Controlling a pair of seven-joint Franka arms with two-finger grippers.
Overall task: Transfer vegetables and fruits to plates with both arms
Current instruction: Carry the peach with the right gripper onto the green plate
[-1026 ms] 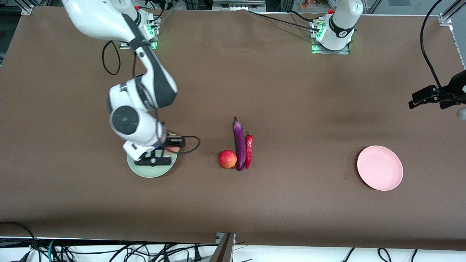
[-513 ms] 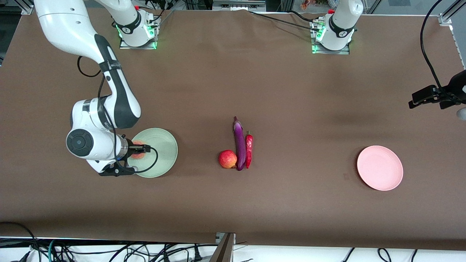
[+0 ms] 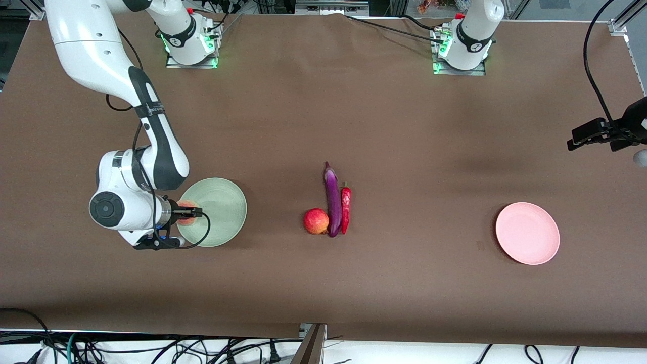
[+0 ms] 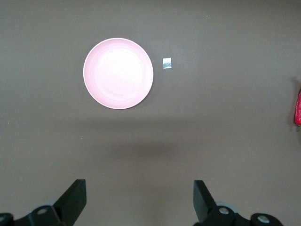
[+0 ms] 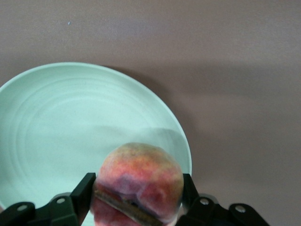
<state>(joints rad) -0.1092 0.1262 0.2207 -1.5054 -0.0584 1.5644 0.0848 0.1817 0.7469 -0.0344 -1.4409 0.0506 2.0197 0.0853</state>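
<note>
Two plates: your right gripper [image 5: 136,197] pinches the one peach [image 5: 140,181] over the green plate's [image 3: 225,202] rim; pink plate [image 3: 527,233] bare. One pomegranate [image 3: 316,221], one eggplant [image 3: 332,199], one chili [image 3: 345,208] touching mid-table. Left gripper [image 4: 138,202] waits, spread.

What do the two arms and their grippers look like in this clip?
Both arms are glossy white with rounded links and black joint sections. Loose black cables run along the right arm to its black right gripper. The left gripper is also black, with flat jaws. Green lights glow at both bases.
</note>
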